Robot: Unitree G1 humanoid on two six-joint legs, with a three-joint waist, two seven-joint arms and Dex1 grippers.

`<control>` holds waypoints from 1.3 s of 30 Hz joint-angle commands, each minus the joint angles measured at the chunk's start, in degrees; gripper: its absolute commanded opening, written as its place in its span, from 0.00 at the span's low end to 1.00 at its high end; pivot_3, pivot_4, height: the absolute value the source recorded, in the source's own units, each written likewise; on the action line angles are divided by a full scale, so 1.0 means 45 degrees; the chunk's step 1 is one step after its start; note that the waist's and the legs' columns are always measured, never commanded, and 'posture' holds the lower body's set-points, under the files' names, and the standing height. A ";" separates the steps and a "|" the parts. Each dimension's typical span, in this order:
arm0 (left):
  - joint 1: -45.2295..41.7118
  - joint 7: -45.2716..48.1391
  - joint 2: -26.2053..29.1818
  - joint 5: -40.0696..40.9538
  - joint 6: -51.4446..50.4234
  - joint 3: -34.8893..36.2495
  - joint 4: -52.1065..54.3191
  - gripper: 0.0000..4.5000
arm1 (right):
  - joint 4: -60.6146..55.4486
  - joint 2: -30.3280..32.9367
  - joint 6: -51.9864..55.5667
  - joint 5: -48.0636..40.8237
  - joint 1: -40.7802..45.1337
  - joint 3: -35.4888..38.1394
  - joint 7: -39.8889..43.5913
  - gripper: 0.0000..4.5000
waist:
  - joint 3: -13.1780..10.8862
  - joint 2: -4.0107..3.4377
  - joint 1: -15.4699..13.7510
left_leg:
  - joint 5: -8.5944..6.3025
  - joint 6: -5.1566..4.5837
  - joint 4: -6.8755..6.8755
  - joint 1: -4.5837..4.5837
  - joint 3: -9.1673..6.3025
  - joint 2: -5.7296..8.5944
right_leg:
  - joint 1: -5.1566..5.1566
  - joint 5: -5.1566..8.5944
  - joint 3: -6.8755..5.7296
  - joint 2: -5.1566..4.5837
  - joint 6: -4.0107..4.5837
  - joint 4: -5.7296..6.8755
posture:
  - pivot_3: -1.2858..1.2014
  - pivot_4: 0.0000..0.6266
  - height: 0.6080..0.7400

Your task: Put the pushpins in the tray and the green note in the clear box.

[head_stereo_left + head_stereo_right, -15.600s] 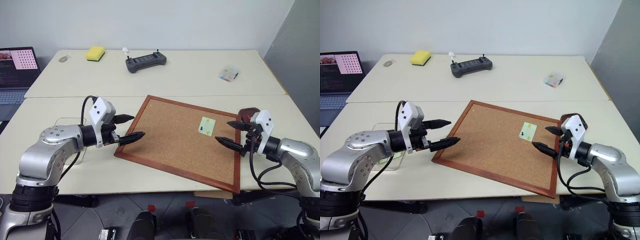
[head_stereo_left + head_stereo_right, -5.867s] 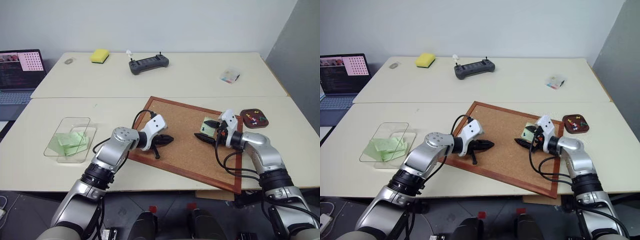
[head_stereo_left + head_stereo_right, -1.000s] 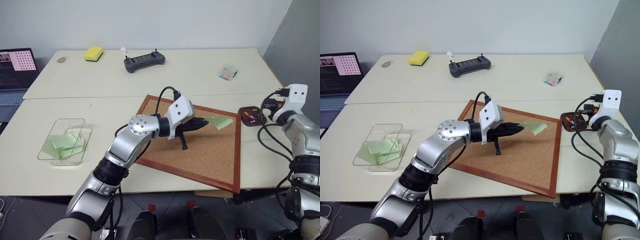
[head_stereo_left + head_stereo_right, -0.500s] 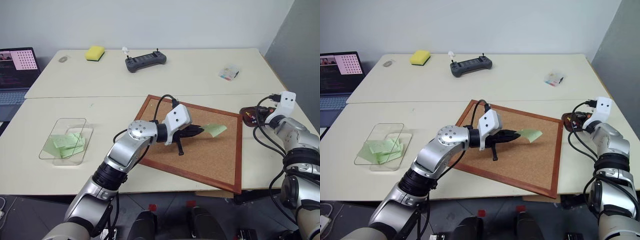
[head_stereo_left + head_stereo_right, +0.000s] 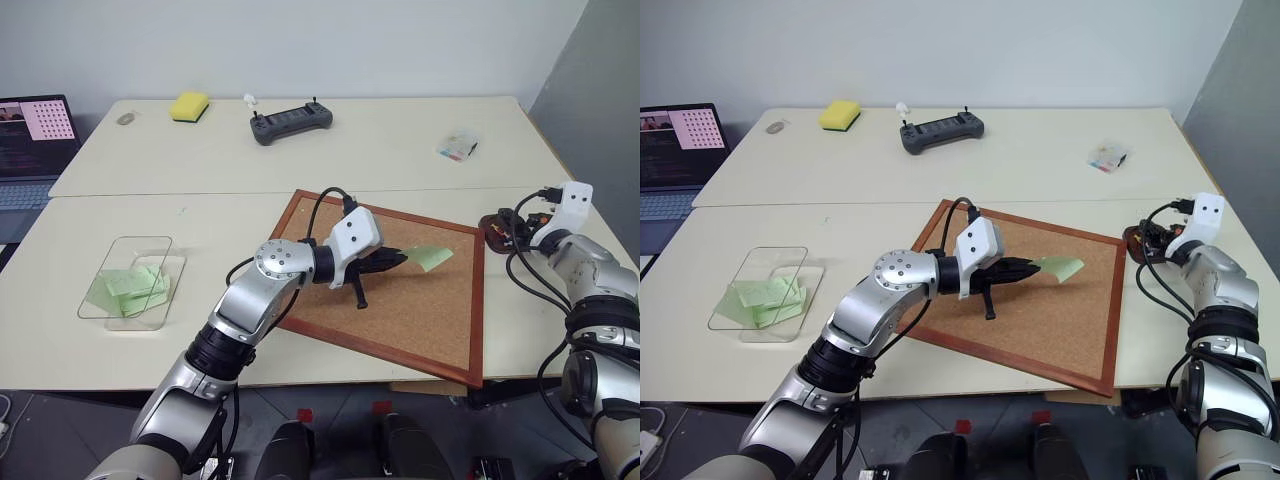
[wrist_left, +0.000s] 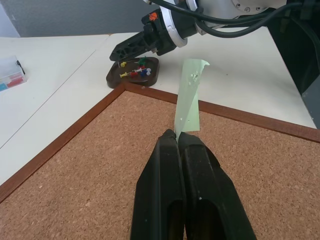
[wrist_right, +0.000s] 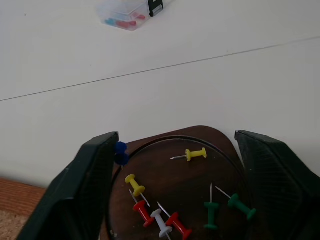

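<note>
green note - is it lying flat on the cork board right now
No, the green note is pinched in the shut left gripper, above the cork board.

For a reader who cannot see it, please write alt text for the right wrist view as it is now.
The right tool, its two black fingers wide apart, hangs over a small dark maroon-brown tray on a pale table. In the tray lie plastic-headed pushpins: yellow, red, white and green, with a blue one at the rim. Farther off lies a small clear packet with colourful contents.

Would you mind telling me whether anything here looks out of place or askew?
Two things. The corkboard lies skewed, one corner hanging past the table edge. A blue pushpin clings beside the open right gripper's finger at the tray rim, not lying inside.
</note>
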State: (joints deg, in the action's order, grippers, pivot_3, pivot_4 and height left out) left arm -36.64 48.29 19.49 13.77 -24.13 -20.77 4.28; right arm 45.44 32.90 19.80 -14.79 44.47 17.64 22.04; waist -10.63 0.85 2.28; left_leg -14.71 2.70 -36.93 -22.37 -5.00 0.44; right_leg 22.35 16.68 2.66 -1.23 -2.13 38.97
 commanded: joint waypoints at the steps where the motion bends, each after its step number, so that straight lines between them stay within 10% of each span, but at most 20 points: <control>1: -0.0073 0.0033 -0.0118 -0.0043 0.0261 0.0251 0.0369 0.00 | -0.0204 0.0056 -0.0775 0.0271 0.0109 -0.0101 -0.0146 0.98 | 0.0000 0.0000 0.0003 | 0.0000 0.0000 0.0000 0.0000 -0.0001 -0.0001 | 0.0000 0.0000 -0.0001 0.0000 0.0000 0.0001 | 0.52 0.24 1.00; 12: 0.0059 -0.0077 -0.0090 -0.0033 0.0134 0.0354 0.0550 0.00 | 0.0111 0.0113 -0.1173 0.0389 0.0224 -0.0057 -0.0223 0.98 | 0.0000 0.0000 0.0007 | 0.0001 0.0001 -0.0001 0.0001 0.0000 -0.0001 | 0.0000 0.0000 0.0001 0.0000 0.0000 0.0002 | 0.52 0.24 1.00; 18: -0.0008 -0.0542 0.0056 0.0502 -0.0645 0.1455 0.0713 0.00 | -0.3729 0.0311 0.0042 -0.0335 -0.1229 -0.0688 0.2042 0.98 | 0.0000 -0.0001 0.0007 | 0.0000 0.0001 -0.0002 -0.0002 -0.0013 -0.0007 | 0.0000 0.0000 -0.0011 0.0002 0.0001 0.0003 | 0.52 0.24 1.00; 27: 0.0574 -0.2296 0.1748 0.1823 -0.3251 0.5711 0.1866 0.00 | -1.3450 0.0509 0.3427 -0.4540 -0.4343 -0.1907 0.5412 0.98 | -0.0001 -0.0004 0.0112 | -0.0001 0.0000 -0.0005 -0.0004 -0.0092 -0.0026 | -0.0001 0.0001 -0.0047 0.0016 -0.0002 0.0010 | 0.52 0.24 1.00; 39: 0.4819 -0.9218 0.1489 -0.0433 -0.7307 1.1765 0.7660 0.00 | -1.5550 -0.1450 0.5476 -0.7655 -0.2458 -0.3803 0.5612 0.98 | -0.0005 0.0017 -0.0131 | -0.0001 0.0005 -0.0010 -0.0023 -0.0208 -0.0012 | -0.0008 0.0001 -0.0085 -0.0001 -0.0001 -0.0008 | 0.52 0.24 1.00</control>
State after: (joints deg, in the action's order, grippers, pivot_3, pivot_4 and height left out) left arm -18.21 10.76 26.73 15.10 -57.21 27.84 33.66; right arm -23.40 26.24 44.74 -47.85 32.61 0.63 45.79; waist -10.65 0.93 1.69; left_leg -14.72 2.73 -36.98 -22.48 -5.94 0.43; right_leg 22.32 16.68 2.27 -1.26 -2.14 38.92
